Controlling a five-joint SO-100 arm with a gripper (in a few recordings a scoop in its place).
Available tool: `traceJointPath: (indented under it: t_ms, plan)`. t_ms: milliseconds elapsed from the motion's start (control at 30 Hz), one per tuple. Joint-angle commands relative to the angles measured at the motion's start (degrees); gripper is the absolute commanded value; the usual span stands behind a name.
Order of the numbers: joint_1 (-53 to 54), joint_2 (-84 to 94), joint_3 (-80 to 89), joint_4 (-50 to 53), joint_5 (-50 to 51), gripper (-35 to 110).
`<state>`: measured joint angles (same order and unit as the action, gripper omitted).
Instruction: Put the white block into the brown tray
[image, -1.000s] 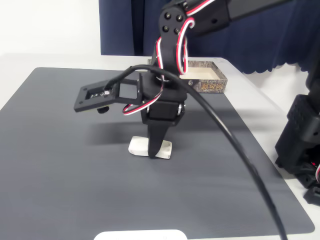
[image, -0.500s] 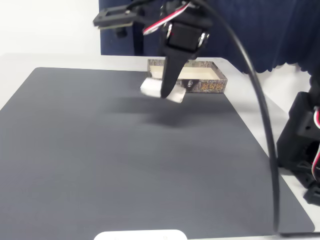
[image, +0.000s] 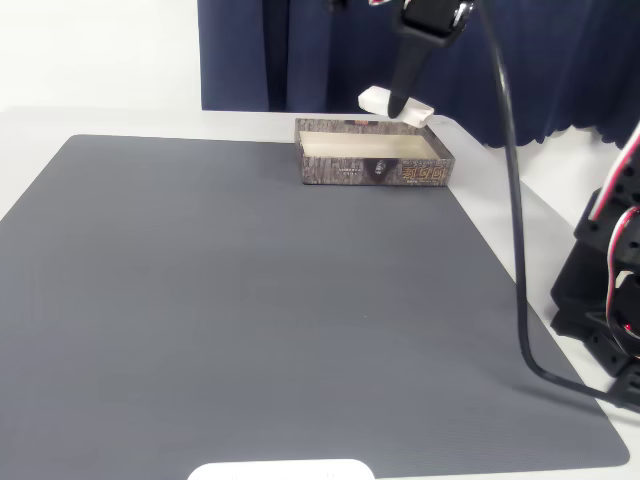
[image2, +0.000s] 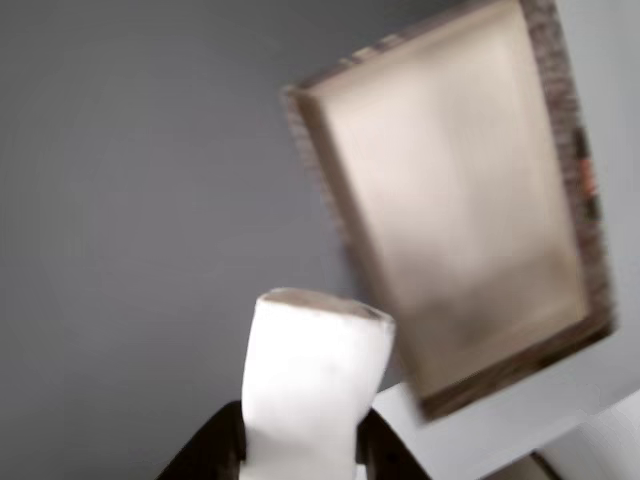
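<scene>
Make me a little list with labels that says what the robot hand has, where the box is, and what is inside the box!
robot hand: the gripper is up in the air, above the box
holding: the white block, pinched between the two fingers; also seen in the wrist view
box: the brown tray sits at the far edge of the grey mat
inside the box: nothing, just its pale floor
block in box yet: no

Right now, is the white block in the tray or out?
Out. The hand holds the white block in the air above the brown tray.
</scene>
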<state>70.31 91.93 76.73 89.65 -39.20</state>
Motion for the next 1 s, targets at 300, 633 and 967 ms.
traceJointPath:
  t_ms: [300, 633, 967]
  plan:
    - [4.8, -31.1, -38.1, -4.3, -2.8, 0]
    - [3.7, -37.4, -44.9, -6.3, -6.1, 0]
    - [6.4, -37.6, -45.4, 0.8, -30.1, 0]
